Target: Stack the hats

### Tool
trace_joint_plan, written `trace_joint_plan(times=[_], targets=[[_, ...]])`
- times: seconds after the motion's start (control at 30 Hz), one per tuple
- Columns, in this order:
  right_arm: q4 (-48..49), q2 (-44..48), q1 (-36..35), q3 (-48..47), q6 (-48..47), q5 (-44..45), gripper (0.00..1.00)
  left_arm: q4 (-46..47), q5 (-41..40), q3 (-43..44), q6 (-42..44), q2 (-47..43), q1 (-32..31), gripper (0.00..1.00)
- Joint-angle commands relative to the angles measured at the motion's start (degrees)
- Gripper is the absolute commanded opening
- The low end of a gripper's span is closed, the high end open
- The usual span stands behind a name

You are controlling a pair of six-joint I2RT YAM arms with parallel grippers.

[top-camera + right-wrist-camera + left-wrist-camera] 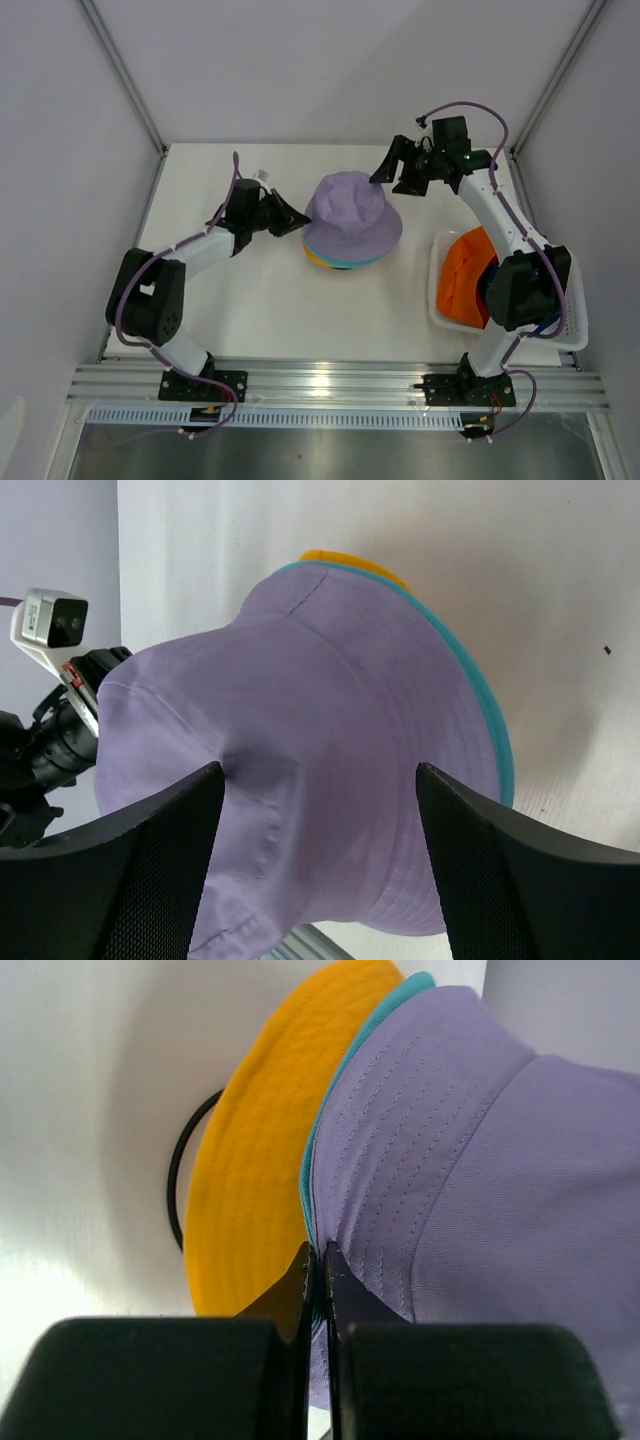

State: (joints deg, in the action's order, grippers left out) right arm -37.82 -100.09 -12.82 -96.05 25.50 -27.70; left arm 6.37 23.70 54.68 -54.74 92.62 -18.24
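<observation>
Pinched shut, the left pincer [316, 1260] grips the brim edge of the soft lavender fabric bucket hat [350, 210] on that hat's left side. A bit of lavender cloth shows in the thin slit between its black fingers. It probably holds the brim so the pile does not slide, or to pull the floppy edge flat.

The right pincer [320, 770] hangs over the far right side of the lavender hat with its two fingers spread wide. It does not seem to touch the cloth. It looks ready to pat or tug the round top into place.

The lavender hat sits on top of the pile. Under it lies a teal fabric bucket hat [345, 264], and under that a yellow fabric bucket hat [250, 1160]. Only their rims peek out.

To the right of the lavender hat, a soft orange fabric bucket hat [462, 280] lies in a white plastic mesh basket [575, 335], not yet stacked. The right arm covers part of it, so any hats below it are hard to see.

A thin black wire ring [178, 1175] pokes out from under the yellow brim, and the rest of it is hidden. Whether the teal brim is pinched too cannot be told.
</observation>
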Motion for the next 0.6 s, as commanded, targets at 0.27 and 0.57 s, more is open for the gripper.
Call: trace_joint_plan(times=[0.27,0.57], targets=[[5.56,1.31,0.25,7.1,3.07,1.42,0.8,-2.15,-5.51,-6.51,4.28,-4.11,-0.57,0.01],[-4.52,4.29,9.72,-5.86,-2.19,4.58,0.82,-11.72,-8.84,-4.14,9.02,-13.06,-0.48,0.21]])
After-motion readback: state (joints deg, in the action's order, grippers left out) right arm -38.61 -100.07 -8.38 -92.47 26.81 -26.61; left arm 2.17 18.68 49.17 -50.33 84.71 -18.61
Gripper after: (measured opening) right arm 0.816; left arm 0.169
